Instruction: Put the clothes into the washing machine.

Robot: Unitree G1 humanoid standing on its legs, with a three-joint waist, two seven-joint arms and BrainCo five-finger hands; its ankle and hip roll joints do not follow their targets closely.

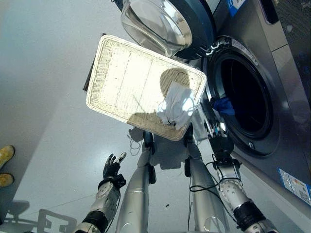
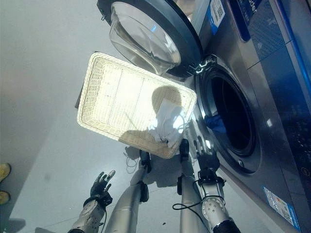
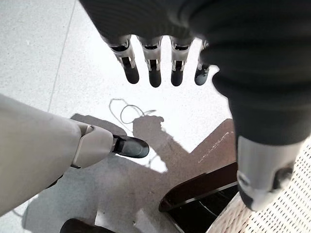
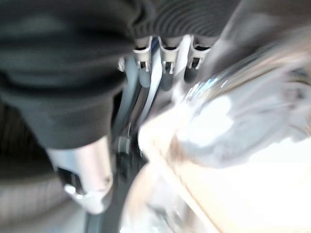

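Clothes lie in two places: a white garment [image 1: 176, 109] sits bunched in the near corner of the basket, on the side toward the washing machine, and a blue garment [image 1: 224, 105] hangs at the near lip of the drum opening.

The right hand [image 1: 222, 143] is raised just in front of the lower rim of the washing machine [image 1: 272, 63] opening, below the blue garment and apart from it. Its fingers [image 4: 166, 68] run straight and hold nothing. The left hand [image 1: 111, 166] hangs low over the pale floor [image 1: 43, 73], well apart from the basket; its fingers [image 3: 154, 68] are spread and relaxed, and it too holds nothing.

Between the two hands and beyond them, the white wicker basket [image 1: 121, 77] rests on a dark stand [image 3: 204, 194], tilted in the view, with the white garment as its sole load. Its far corner lies just beside the round glass door [image 1: 160, 24], which is swung wide open. The drum is dark inside. A person's yellow shoes [image 1: 6, 167] show at the floor's edge, far from the left hand.
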